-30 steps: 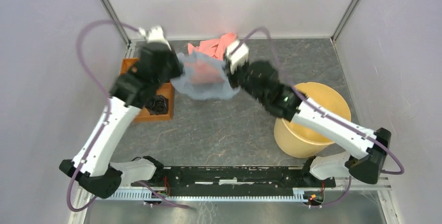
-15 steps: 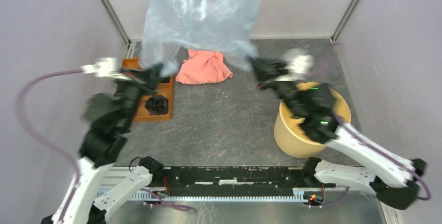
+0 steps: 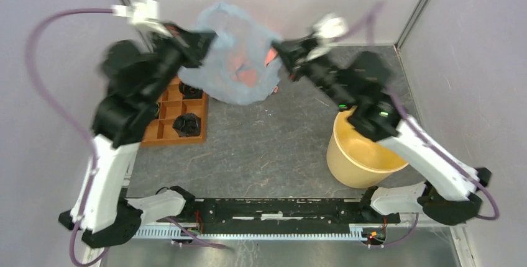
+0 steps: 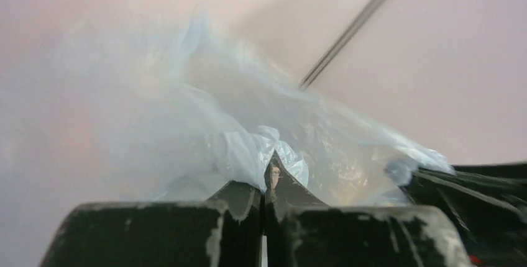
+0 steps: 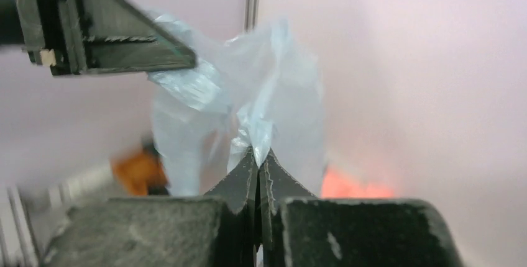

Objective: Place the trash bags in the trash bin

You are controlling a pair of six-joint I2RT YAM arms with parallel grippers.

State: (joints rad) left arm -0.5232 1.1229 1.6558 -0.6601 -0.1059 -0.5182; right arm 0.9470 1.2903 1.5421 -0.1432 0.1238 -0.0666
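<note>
A thin pale bluish trash bag [image 3: 239, 56] hangs spread in the air over the back of the table, stretched between both grippers. My left gripper [image 3: 208, 37] is shut on the bag's left edge [image 4: 248, 149]. My right gripper [image 3: 278, 48] is shut on its right edge [image 5: 258, 127]. In the right wrist view the left gripper's finger [image 5: 124, 37] shows at the upper left, pinching the film. The cream trash bin [image 3: 366, 149] stands at the front right, partly under my right arm, well apart from the bag.
A salmon-pink cloth [image 3: 248, 74] lies behind and under the bag at the back. An orange compartmented tray [image 3: 174, 115] with dark items stands at the left. Grey walls and metal posts close in the back and sides.
The bag was flung high and billowed wide half a second ago. Now it has dropped lower and narrower, with both grippers closer together at the back.
</note>
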